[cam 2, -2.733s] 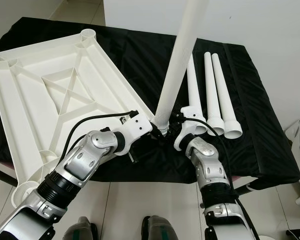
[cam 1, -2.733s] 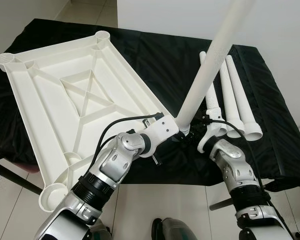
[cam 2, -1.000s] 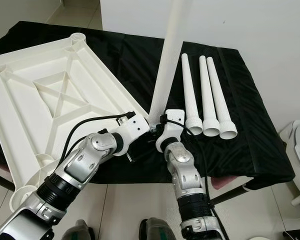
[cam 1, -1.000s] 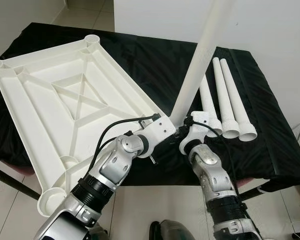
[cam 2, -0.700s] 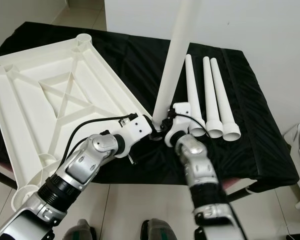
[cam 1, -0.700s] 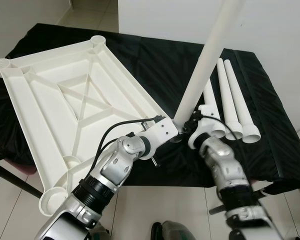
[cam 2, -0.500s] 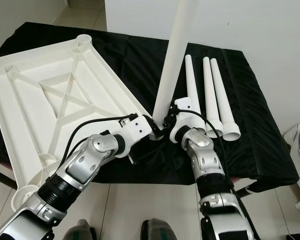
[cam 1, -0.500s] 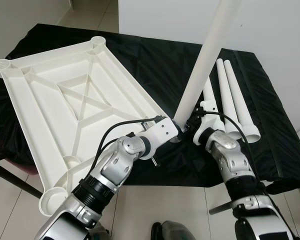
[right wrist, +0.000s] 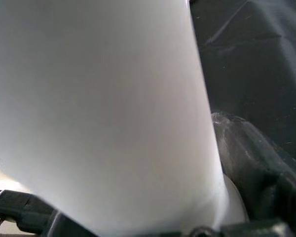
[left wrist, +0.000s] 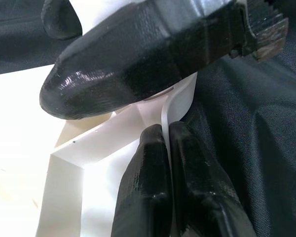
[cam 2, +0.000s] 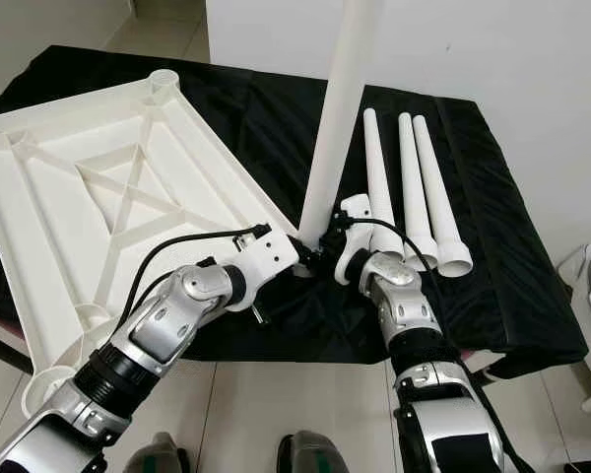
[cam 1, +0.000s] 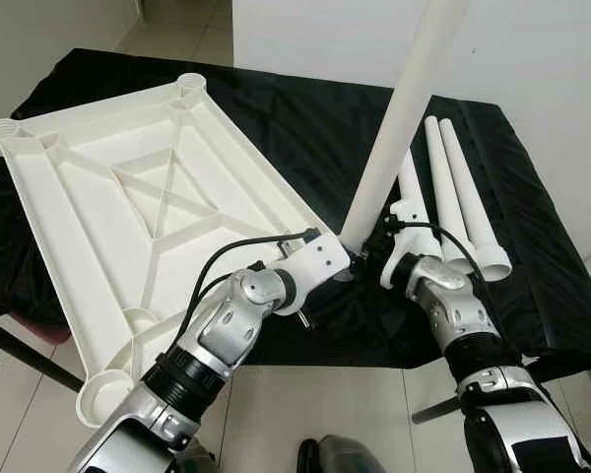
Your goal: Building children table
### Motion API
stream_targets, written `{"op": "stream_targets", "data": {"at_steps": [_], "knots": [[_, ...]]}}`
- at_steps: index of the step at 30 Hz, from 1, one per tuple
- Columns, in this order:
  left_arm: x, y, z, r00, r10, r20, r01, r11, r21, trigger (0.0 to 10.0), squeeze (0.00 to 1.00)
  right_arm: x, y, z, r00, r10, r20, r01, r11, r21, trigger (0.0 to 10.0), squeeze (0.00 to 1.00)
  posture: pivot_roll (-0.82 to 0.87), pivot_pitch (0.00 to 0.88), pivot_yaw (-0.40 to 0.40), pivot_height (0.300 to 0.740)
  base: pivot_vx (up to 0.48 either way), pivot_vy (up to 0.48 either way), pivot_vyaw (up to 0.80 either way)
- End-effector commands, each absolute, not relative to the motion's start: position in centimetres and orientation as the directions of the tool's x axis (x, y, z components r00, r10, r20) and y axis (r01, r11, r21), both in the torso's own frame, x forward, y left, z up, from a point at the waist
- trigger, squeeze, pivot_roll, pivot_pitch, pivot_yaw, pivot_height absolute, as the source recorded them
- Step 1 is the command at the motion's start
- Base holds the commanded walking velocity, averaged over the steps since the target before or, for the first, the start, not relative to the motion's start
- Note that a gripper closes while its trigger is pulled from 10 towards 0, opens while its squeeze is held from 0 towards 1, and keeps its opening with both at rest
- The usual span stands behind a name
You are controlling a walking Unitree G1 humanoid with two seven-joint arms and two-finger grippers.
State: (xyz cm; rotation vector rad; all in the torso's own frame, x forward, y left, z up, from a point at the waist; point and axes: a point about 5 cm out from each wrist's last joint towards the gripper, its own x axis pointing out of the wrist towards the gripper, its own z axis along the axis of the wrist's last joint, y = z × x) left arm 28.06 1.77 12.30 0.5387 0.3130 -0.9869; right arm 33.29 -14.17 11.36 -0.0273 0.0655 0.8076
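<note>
White plastic tabletop [cam 1: 128,197]: lies upside down on the black-draped desk [cam 1: 305,118], ribbed underside up, round leg sockets at its corners; its near-left corner juts out over the desk's edge above the tiled floor [cam 1: 305,414].
Raised leg [cam 1: 399,108]: a long white tube standing nearly upright, leaning a little to the right, its lower end at the tabletop's near-right corner, between the two grippers.
Left gripper [cam 1: 347,264]: reaches in from the left at the foot of the raised leg. In the left wrist view its two black fingers [left wrist: 153,182] sit pressed together, tips against the thin white wall of the tabletop's corner; the jaws look closed, with at most that thin wall between them. A second dark finger crosses above them there.
Right gripper [cam 2: 327,244]: comes in from the right at the same spot. In the right wrist view the white tube [right wrist: 103,108] sits close against the camera, dark finger parts at either side of its base, so the jaws are clamped on the raised leg's lower end.
Spare legs [cam 2: 414,187]: three white tubes lying side by side on the cloth to the right of the raised one, flared open ends toward the robot, the nearest just beside the right wrist.
Wall [cam 1: 532,49]: plain white, behind the desk.
</note>
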Motion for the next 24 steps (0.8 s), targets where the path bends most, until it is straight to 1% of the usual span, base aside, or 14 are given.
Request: {"op": "stream_targets", "data": {"at_steps": [1, 3, 8, 10, 11, 15, 16, 17, 19, 20, 21, 22, 23, 24], "knots": [[27.4, 2.0, 10.1, 0.475, -0.676, -0.564, 0.876, 0.423, 0.231, 10.0, 0.00, 33.3, -15.3, 11.0, 0.707, 0.701, -0.094, -0.705, 0.709, -0.008, 0.0, 0.00, -0.05, 0.024, -0.058, 0.740, 0.000, 0.000, 0.00], [27.3, 2.0, 10.1, 0.474, -0.677, -0.564, 0.877, 0.421, 0.231, 10.0, 0.00, 33.3, -15.4, 11.1, 0.718, 0.691, -0.087, -0.693, 0.721, -0.004, 0.0, 0.00, -0.05, 0.025, -0.059, 0.740, 0.000, 0.000, 0.00], [27.4, 1.9, 10.2, 0.472, -0.680, -0.561, 0.878, 0.418, 0.231, 10.0, 0.00, 33.2, -16.0, 10.5, 0.846, 0.528, -0.076, -0.528, 0.849, 0.013, 0.0, 0.00, -0.05, 0.025, -0.063, 0.740, 0.000, 0.000, 0.00], [27.4, 1.9, 10.2, 0.472, -0.680, -0.561, 0.878, 0.418, 0.231, 10.0, 0.00, 33.2, -16.0, 10.5, 0.846, 0.528, -0.076, -0.528, 0.849, 0.013, 0.0, 0.00, -0.05, 0.025, -0.063, 0.740, 0.000, 0.000, 0.00], [27.4, 1.9, 10.2, 0.474, -0.679, -0.560, 0.877, 0.420, 0.232, 10.0, 0.00, 33.1, -15.9, 10.3, 0.869, 0.488, -0.077, -0.488, 0.873, 0.024, 0.0, 0.00, -0.05, 0.025, -0.063, 0.740, 0.000, 0.000, 0.00], [27.4, 1.9, 10.2, 0.474, -0.679, -0.560, 0.877, 0.420, 0.232, 10.0, 0.00, 33.1, -15.9, 10.3, 0.869, 0.488, -0.077, -0.488, 0.873, 0.024, 0.0, 0.00, -0.05, 0.025, -0.063, 0.740, 0.000, 0.000, 0.00], [27.5, 1.9, 10.3, 0.476, -0.679, -0.559, 0.876, 0.424, 0.232, 10.0, 0.00, 33.0, -15.9, 10.3, 0.916, 0.396, -0.065, -0.394, 0.918, 0.040, 0.0, 0.00, -0.06, 0.026, -0.063, 0.740, 0.000, 0.000, 0.00], [27.5, 1.9, 10.3, 0.476, -0.679, -0.559, 0.876, 0.424, 0.232, 10.0, 0.00, 33.0, -15.9, 10.3, 0.916, 0.396, -0.065, -0.394, 0.918, 0.040, 0.0, 0.00, -0.06, 0.026, -0.063, 0.740, 0.000, 0.000, 0.00], [27.5, 2.0, 10.3, 0.478, -0.677, -0.559, 0.875, 0.425, 0.232, 10.0, 0.00, 32.4, -15.3, 10.1, 0.971, 0.230, -0.059, -0.227, 0.972, 0.054, 0.0, 0.00, -0.05, 0.033, -0.062, 0.740, 0.000, 0.000, 0.00], [27.5, 2.0, 10.3, 0.478, -0.677, -0.559, 0.875, 0.425, 0.232, 10.0, 0.00, 32.4, -15.3, 10.1, 0.971, 0.230, -0.059, -0.227, 0.972, 0.054, 0.0, 0.00, -0.05, 0.033, -0.062, 0.740, 0.000, 0.000, 0.00], [27.5, 2.1, 10.3, 0.479, -0.676, -0.560, 0.874, 0.426, 0.232, 10.0, 0.00, 32.0, -15.0, 10.0, 0.987, 0.153, -0.057, -0.149, 0.986, 0.069, 0.0, 0.00, -0.05, 0.035, -0.061, 0.740, 0.000, 0.000, 0.00], [27.5, 2.2, 10.3, 0.479, -0.675, -0.561, 0.874, 0.427, 0.232, 10.0, 0.00, 31.8, -14.9, 9.9, 0.992, 0.113, -0.058, -0.108, 0.991, 0.079, 0.0, 0.00, -0.05, 0.035, -0.061, 0.740, 0.000, 0.000, 0.00], [27.5, 2.2, 10.3, 0.479, -0.675, -0.561, 0.874, 0.427, 0.232, 10.0, 0.00, 31.8, -14.9, 9.9, 0.992, 0.113, -0.058, -0.108, 0.991, 0.079, 0.0, 0.00, -0.05, 0.035, -0.061, 0.740, 0.000, 0.000, 0.00], [27.5, 2.2, 10.2, 0.479, -0.674, -0.562, 0.874, 0.428, 0.232, 10.0, 0.00, 31.6, -14.9, 9.7, 0.997, 0.027, -0.071, -0.022, 0.997, 0.071, 0.0, 0.00, -0.05, 0.040, -0.055, 0.740, 0.000, 0.000, 0.00]]}}
